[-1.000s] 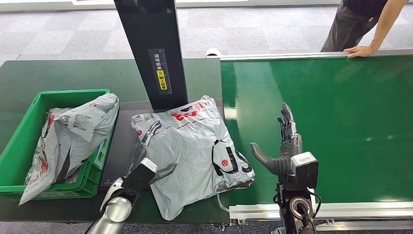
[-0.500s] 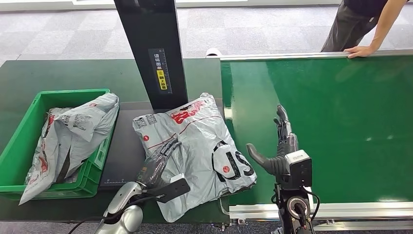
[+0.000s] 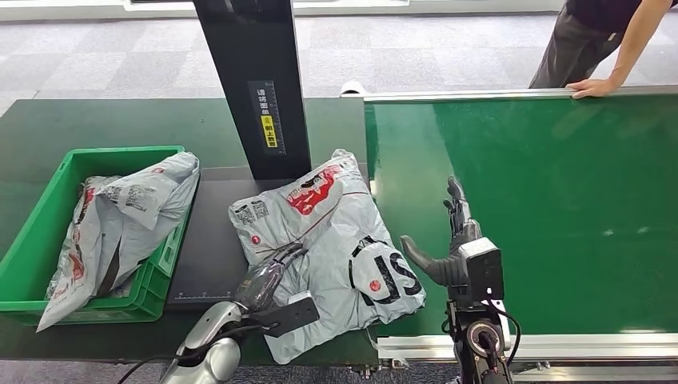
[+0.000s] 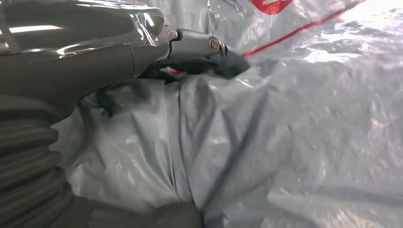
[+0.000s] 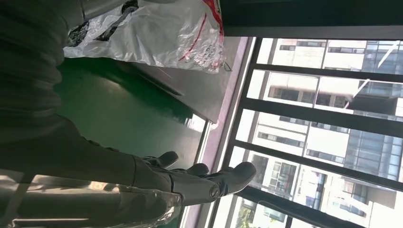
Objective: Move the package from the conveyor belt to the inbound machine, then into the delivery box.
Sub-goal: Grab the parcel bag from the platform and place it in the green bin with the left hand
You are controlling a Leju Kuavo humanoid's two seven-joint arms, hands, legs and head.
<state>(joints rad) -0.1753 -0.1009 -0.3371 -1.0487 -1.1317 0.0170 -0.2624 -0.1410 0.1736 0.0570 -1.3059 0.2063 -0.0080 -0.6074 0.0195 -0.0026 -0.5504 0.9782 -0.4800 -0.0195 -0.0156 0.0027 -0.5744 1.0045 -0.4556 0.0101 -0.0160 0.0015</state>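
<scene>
**Package on the inbound machine: secure the hold before the carry**

Grey crinkled plastic mailer package (image 3: 324,240) lies on the flat black platform of the inbound machine (image 3: 208,240), one edge spilling over onto the smooth green conveyor belt (image 3: 544,200). Your left hand (image 3: 268,276) rests on its near side with the fingers pressing into the film; the left wrist view shows a fingertip sunk in a fold, but you cannot tell whether any film is truly pinched. Your right hand (image 3: 456,240) stands upright beside the package, fingers apart, holding nothing.

Gather a deep fold, not a skin of film: this bag is slick, soft and loosely filled, so it will likely sag and slide. Bring the right hand in against the far edge for support. Lift high enough to clear the rim of the green plastic delivery box (image 3: 48,208), where another grey bag (image 3: 120,216) already lies heaped.
</scene>
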